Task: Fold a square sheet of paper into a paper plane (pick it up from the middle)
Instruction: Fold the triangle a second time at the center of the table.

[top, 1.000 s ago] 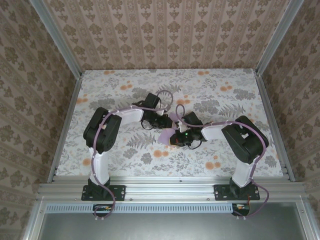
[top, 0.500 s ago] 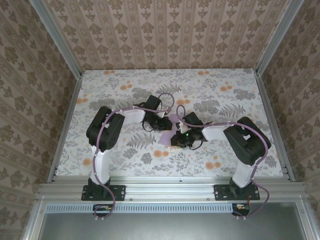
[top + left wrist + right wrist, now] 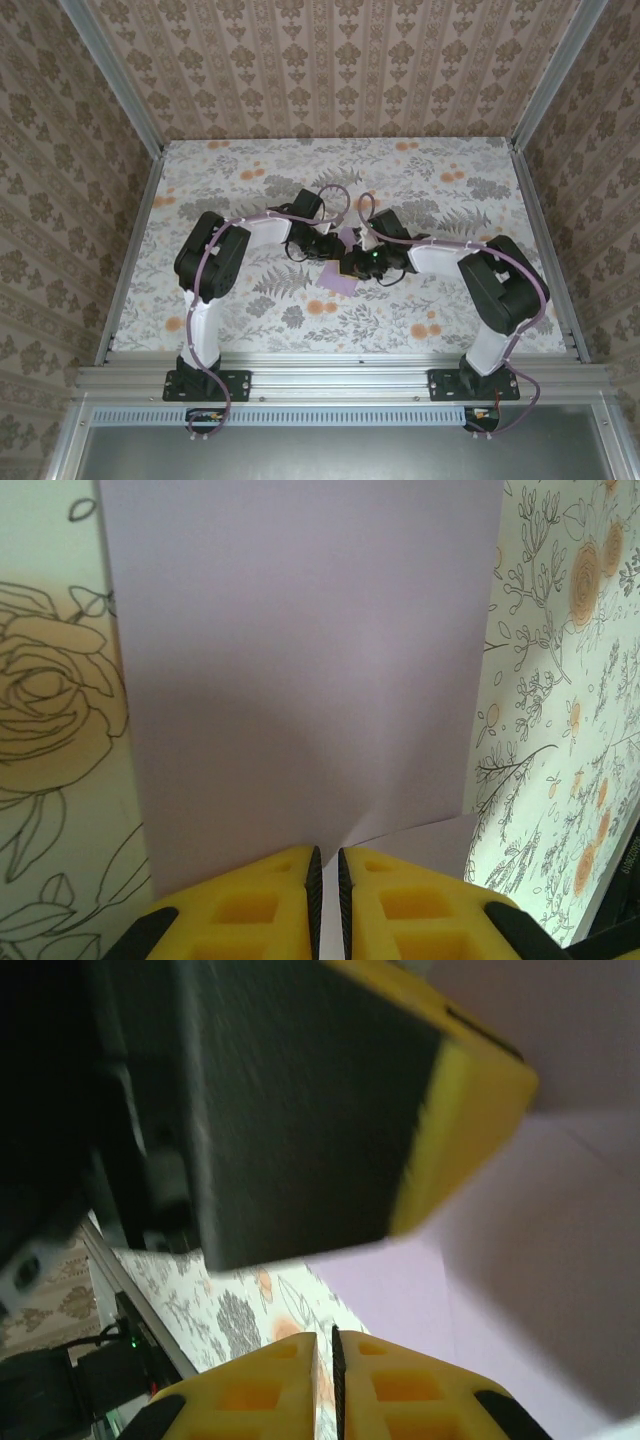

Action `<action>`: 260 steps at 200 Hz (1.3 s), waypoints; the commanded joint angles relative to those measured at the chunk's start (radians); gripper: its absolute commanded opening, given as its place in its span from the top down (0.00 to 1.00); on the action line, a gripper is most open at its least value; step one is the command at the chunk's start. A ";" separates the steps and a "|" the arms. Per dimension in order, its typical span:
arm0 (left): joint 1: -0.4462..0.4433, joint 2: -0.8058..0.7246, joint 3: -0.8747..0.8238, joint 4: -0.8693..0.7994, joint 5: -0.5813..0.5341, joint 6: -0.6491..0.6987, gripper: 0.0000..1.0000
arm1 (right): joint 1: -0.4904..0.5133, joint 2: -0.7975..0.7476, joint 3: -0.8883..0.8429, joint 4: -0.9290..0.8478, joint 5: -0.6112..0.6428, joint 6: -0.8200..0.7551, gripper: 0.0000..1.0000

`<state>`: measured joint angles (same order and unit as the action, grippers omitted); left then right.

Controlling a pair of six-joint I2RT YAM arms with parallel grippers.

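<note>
My left claw (image 3: 326,880) is pinching the paper (image 3: 300,660). In its own wrist view the two yellow fingers (image 3: 250,910) stand pressed almost together, with only a thin slit between them, and the pale lilac sheet runs out of that slit and away from me, flat and wide. A faint crease slants off to the right just beyond the fingertips, and a smaller corner of the same paper pokes out low on the right side. The flowered table (image 3: 555,680) shows on both sides of the sheet.

My right claw (image 3: 326,1370) is drawn nearly together too, a narrow dark line between its yellow fingers (image 3: 250,1390). The paper (image 3: 520,1260) lies close beyond them and to the right, but whether its edge sits in that line I cannot tell. Right in front of this camera looms a big black-and-yellow finger (image 3: 300,1110) of the other claw, blurred because it is so near.

From above, both arms reach inward and meet near the middle of the table (image 3: 430,180), left claw (image 3: 325,247) and right claw (image 3: 357,262) just beside each other. The paper (image 3: 340,280) is there between and under them: a lilac patch sticks out on the near side, and a small tip shows on the far side.
</note>
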<state>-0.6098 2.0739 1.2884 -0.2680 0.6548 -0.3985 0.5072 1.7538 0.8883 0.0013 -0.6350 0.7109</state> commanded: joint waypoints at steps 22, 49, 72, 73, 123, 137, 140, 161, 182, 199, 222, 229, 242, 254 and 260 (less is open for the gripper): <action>0.014 0.060 -0.018 -0.040 -0.067 0.036 0.83 | -0.005 0.085 0.017 -0.049 0.012 -0.041 0.85; 0.024 0.061 -0.022 -0.040 -0.065 0.040 0.83 | -0.005 0.083 -0.013 -0.110 0.039 -0.086 0.86; 0.034 0.061 -0.024 -0.039 -0.063 0.042 0.83 | -0.006 0.066 -0.057 -0.139 0.044 -0.109 0.87; 0.034 0.061 -0.024 -0.039 -0.063 0.041 0.83 | -0.006 0.065 -0.059 -0.141 0.045 -0.109 0.87; 0.042 0.063 -0.026 -0.036 -0.054 0.043 0.83 | -0.007 -0.034 -0.126 -0.211 0.078 -0.129 0.88; 0.042 0.065 -0.026 -0.033 -0.047 0.039 0.83 | -0.013 -0.059 -0.129 -0.219 0.079 -0.123 0.88; 0.042 0.064 -0.026 -0.033 -0.046 0.038 0.83 | -0.015 -0.066 -0.129 -0.218 0.079 -0.119 0.88; 0.041 0.062 -0.024 -0.029 -0.035 0.032 0.83 | -0.034 -0.104 -0.120 -0.186 0.067 -0.080 0.86; 0.039 0.052 -0.023 -0.024 -0.024 0.027 0.82 | -0.072 -0.124 -0.104 -0.166 0.087 -0.033 0.78; 0.039 0.047 -0.021 -0.023 -0.023 0.026 0.82 | -0.103 -0.121 -0.093 -0.144 0.101 -0.009 0.73; 0.039 0.045 -0.025 -0.018 -0.018 0.026 0.82 | -0.124 -0.097 -0.060 -0.128 0.105 0.006 0.66; 0.039 0.045 -0.026 -0.014 -0.018 0.024 0.82 | -0.127 -0.087 -0.048 -0.126 0.106 0.006 0.65; 0.039 0.045 -0.029 -0.007 -0.018 0.020 0.82 | -0.131 -0.069 -0.031 -0.112 0.096 0.008 0.64; 0.039 0.044 -0.029 -0.005 -0.018 0.017 0.82 | -0.131 -0.051 -0.011 -0.102 0.085 0.011 0.64; 0.039 0.044 -0.031 -0.003 -0.018 0.017 0.82 | -0.131 -0.044 -0.002 -0.098 0.080 0.012 0.64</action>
<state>-0.5854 2.0823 1.2877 -0.2573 0.6998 -0.3954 0.3775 1.6726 0.8371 -0.1280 -0.5495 0.7025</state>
